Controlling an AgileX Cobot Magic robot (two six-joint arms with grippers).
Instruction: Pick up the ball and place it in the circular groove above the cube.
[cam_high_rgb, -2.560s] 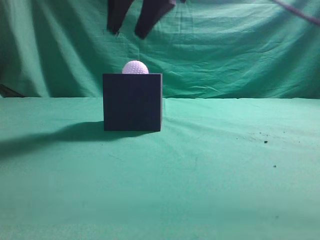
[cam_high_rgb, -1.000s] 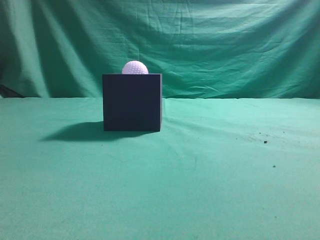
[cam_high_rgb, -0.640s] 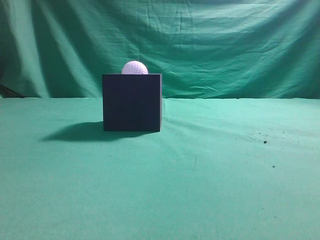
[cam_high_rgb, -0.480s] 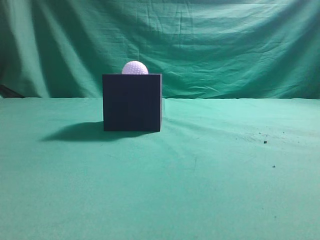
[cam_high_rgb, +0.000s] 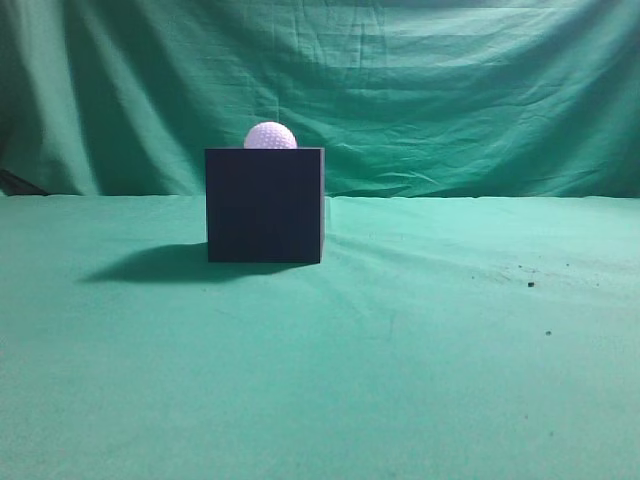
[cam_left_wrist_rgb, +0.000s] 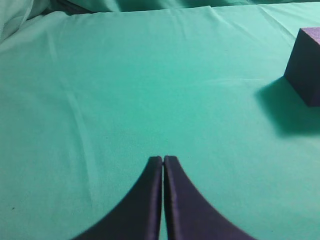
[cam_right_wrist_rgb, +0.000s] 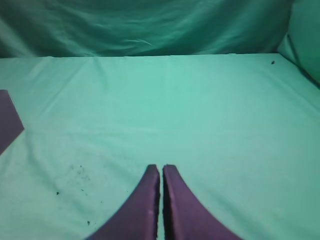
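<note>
I see the ball — small, white, dimpled — sitting on top of the dark cube, which stands on the green-draped table. Both hands are well apart from it: my left hand hangs over bare cloth with its fingers pressed together and empty, the right hand likewise. Compared with 2.6 seconds ago, the dark fingers above the cube are gone from the exterior view — ball and cube have not moved.
</note>
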